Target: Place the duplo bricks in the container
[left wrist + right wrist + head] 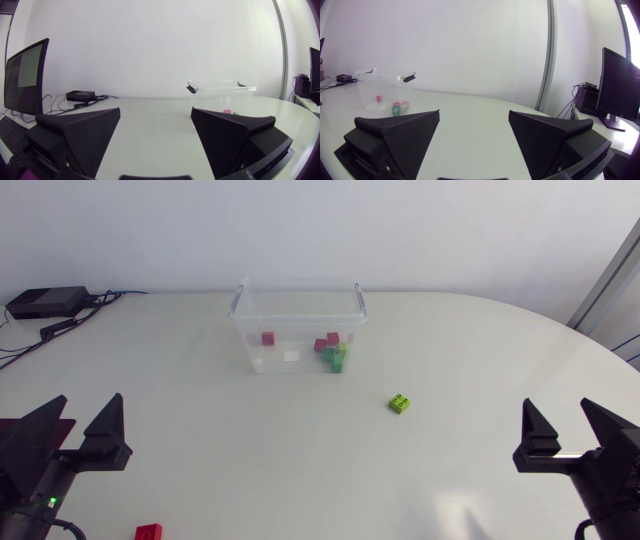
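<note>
- Duplo bricks in red and green (pixel 333 358) lie together on the floor of the clear plastic container (pixel 245 330), which stands well ahead of both pincers, between their lines of reach.
- One lime-green duplo brick (pixel 401 404) sits loose on the white table (pixel 200 410), ahead of the right pincer (pixel 556 420) and towards its inner side, near the container.
- One red duplo brick (pixel 149 532) lies just beside the left pincer (pixel 88 415), at the table's near edge, on its inner side.
- Both pincers have their wedge fingers spread wide apart with nothing between them.
- Bare tabletop stretches between each pincer and the container.
- A black box with cables (pixel 45 302) sits at the far edge, well ahead of the left pincer on its outer side.
</note>
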Controlling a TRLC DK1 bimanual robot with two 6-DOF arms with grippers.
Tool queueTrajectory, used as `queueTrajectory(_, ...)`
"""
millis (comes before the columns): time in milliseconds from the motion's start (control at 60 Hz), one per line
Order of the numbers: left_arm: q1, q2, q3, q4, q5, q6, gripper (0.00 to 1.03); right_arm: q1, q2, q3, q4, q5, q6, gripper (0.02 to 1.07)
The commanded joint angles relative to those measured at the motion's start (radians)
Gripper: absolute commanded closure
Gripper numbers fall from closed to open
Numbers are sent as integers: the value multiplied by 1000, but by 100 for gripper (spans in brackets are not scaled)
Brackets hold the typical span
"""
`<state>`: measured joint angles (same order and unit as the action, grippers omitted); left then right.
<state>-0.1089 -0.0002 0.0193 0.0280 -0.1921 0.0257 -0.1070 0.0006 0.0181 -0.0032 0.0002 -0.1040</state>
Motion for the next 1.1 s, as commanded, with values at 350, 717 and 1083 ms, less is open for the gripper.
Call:
queueTrajectory(350, -18, -12, -18, -8, 16, 11, 5, -3, -5, -18, -4, -5, 17, 7)
queueTrajectory(717, -6, 290, 243, -108, 16, -53, 6, 27, 32, 49, -3, -3, 17, 7)
queueTrajectory(1083, -28, 925, 797, -835, 28, -145, 6, 52, 452, 304, -18, -12, 43, 7)
